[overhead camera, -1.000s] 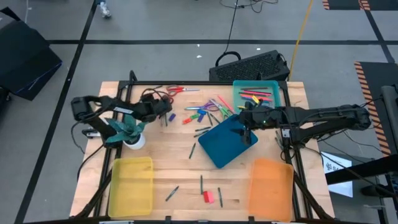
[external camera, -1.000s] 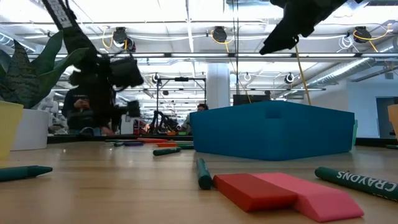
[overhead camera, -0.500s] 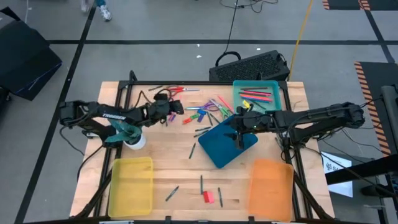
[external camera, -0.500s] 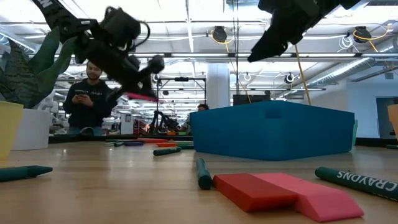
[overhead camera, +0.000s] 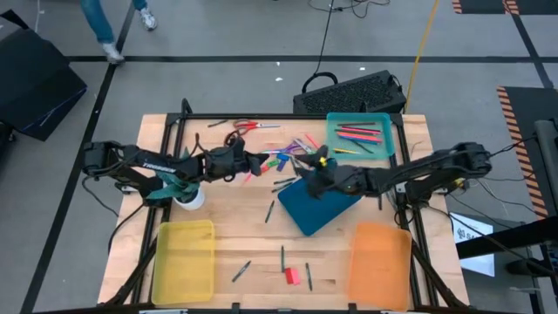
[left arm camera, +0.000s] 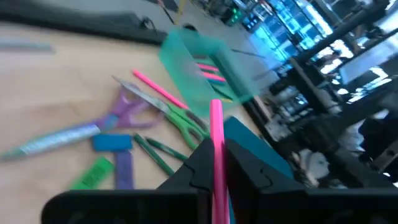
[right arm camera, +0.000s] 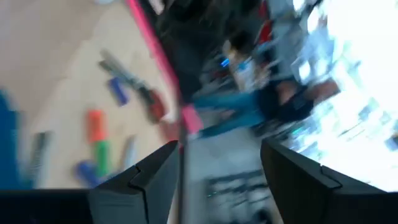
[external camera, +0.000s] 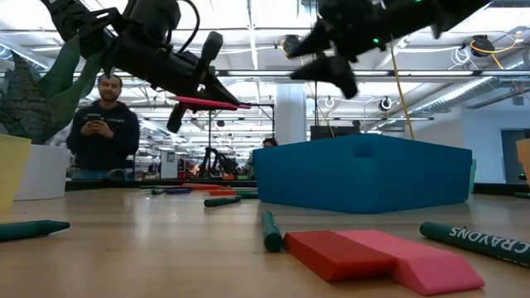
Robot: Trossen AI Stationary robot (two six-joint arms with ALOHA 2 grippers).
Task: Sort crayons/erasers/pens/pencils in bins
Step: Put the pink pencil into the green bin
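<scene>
We see two erasers (overhead camera: 292, 276) touching, near-centre, between two near bins (overhead camera: 183, 262); loose pile far-centre, scissors, crayons and small blocks among it.

Both arms are dark, near black, built of slim tubular links with bulkier rounded joints. The left arm (overhead camera: 144, 161) carries pale lettering along one link, too small to read. The right arm (overhead camera: 427, 170) shows small green and yellow lights near its wrist. Thin black cables loop beside each arm's links. The left tool (left arm camera: 214, 163) has two flat, angular black fingers; the right tool (right arm camera: 217, 177) looks much the same, though blurred.
</scene>
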